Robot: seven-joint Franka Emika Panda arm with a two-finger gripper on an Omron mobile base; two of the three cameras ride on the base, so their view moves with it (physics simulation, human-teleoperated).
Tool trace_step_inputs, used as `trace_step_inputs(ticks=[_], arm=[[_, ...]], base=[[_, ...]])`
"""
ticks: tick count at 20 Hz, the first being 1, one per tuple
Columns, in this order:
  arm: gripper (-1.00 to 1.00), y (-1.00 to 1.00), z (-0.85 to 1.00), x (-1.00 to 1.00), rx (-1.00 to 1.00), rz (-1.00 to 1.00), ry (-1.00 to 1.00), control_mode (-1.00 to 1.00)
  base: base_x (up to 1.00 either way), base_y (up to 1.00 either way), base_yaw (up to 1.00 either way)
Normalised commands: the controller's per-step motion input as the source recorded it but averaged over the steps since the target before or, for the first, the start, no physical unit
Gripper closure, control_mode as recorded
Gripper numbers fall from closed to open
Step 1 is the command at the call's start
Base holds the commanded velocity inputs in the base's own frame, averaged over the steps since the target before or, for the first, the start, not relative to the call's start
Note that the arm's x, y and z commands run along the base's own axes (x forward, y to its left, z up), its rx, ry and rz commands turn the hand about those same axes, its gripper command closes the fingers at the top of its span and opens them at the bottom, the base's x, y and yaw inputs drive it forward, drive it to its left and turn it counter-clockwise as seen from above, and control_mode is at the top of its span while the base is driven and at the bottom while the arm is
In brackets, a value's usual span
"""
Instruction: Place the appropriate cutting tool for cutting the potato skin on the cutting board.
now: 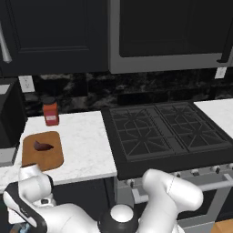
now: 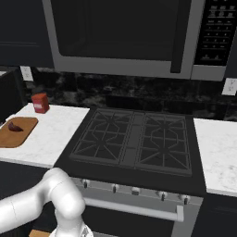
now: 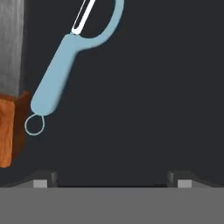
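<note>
Below the spread, empty tool (image 3: 113, 178) lies the peeler (image 3: 57, 76) — light, stiff, best pinched mid-handle — beside the knife (image 3: 11, 87).

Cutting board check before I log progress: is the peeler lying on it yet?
No: the cutting board holds just the potato, while the peeler lies on a dark surface.

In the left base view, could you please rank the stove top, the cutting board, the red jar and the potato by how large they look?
Largest to smallest:
1. Stove top
2. Cutting board
3. Red jar
4. Potato
The jar stands farther back than the board, yet the gap in apparent size is plain.
</note>
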Motion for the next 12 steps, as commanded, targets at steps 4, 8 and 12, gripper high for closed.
trace_step_inputs(ticks=[4,8,12], arm=[[-1.00,0.20,-0.05,0.12,-0.06,-0.26,-0.10,-1.00],[-1.00,0.00,-0.23,-0.01,-0.03,-0.13,-0.22,-1.00],[-1.00,0.00,-0.30,0.02,-0.01,-0.05,-0.28,-1.00]], base=[[0.00,0.00,0.00],[0.00,0.00,0.00],[0.00,0.00,0.00]])
